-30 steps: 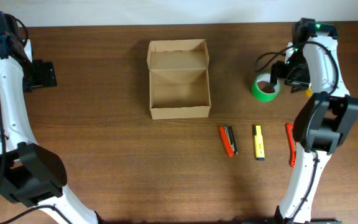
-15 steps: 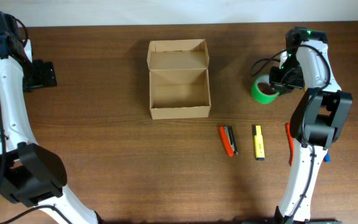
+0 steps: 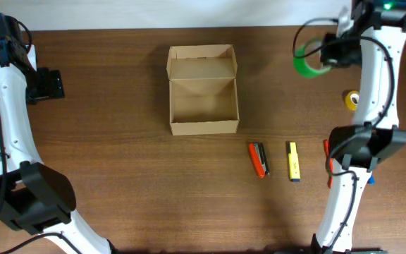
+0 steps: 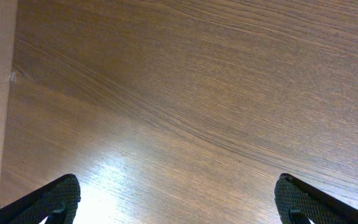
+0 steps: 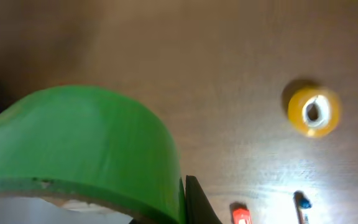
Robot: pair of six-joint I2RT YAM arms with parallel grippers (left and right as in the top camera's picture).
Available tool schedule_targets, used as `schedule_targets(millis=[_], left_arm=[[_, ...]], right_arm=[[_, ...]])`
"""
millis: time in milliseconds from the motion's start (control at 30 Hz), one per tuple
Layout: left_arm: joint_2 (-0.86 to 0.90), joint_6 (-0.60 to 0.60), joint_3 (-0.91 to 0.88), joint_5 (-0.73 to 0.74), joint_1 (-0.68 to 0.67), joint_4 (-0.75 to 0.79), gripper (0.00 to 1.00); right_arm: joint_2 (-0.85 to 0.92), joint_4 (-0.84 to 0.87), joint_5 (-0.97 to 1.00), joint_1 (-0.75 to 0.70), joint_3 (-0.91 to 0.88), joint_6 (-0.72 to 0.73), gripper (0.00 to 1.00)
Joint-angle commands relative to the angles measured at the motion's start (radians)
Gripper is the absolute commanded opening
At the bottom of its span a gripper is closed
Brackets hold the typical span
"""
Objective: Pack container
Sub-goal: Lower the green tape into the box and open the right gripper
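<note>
The container, an open tan cardboard box with its lid folded back, stands at the table's centre back. My right gripper is shut on the wall of a green tape roll and holds it in the air to the right of the box. In the right wrist view the green roll fills the lower left, with one dark finger pressed against its outer face. A small yellow tape roll lies on the table beneath. My left gripper hovers far left, open, over bare wood.
In front of the box lie an orange stapler, a yellow highlighter and an orange tool partly behind the right arm. The right arm's base stands at the front right, the left arm's along the left edge.
My right gripper closed on the green tape roll, lifted it off the table and carried it toward the far edge. The yellow roll has come into view. The left arm stayed still.
</note>
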Motion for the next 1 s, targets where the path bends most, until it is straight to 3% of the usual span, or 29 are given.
schedule_targets(millis=[0,133,267,400,667,967], left_arm=[[0.009,-0.010,-0.008,0.011,0.003,0.002,1.00],[0.009,-0.010,-0.008,0.011,0.003,0.003,1.00],[0.009,-0.010,-0.008,0.010,0.003,0.003,1.00],[0.009,-0.010,-0.008,0.010,0.003,0.003,1.00],[0.009,-0.010,-0.008,0.010,0.003,0.003,1.00],[0.009,-0.010,-0.008,0.010,0.003,0.003,1.00]], right_arm=[[-0.149,0.015,-0.033,0.079,0.053,-0.056,0.04],[-0.246,0.034,-0.034,0.231,0.053,-0.144,0.04],[-0.225,0.045,-0.019,0.431,0.042,-0.228,0.03],[-0.170,0.161,0.034,0.532,0.042,-0.257,0.03],[-0.031,0.178,0.058,0.537,0.015,-0.253,0.04],[-0.022,0.343,0.061,0.518,-0.402,-0.253,0.03]])
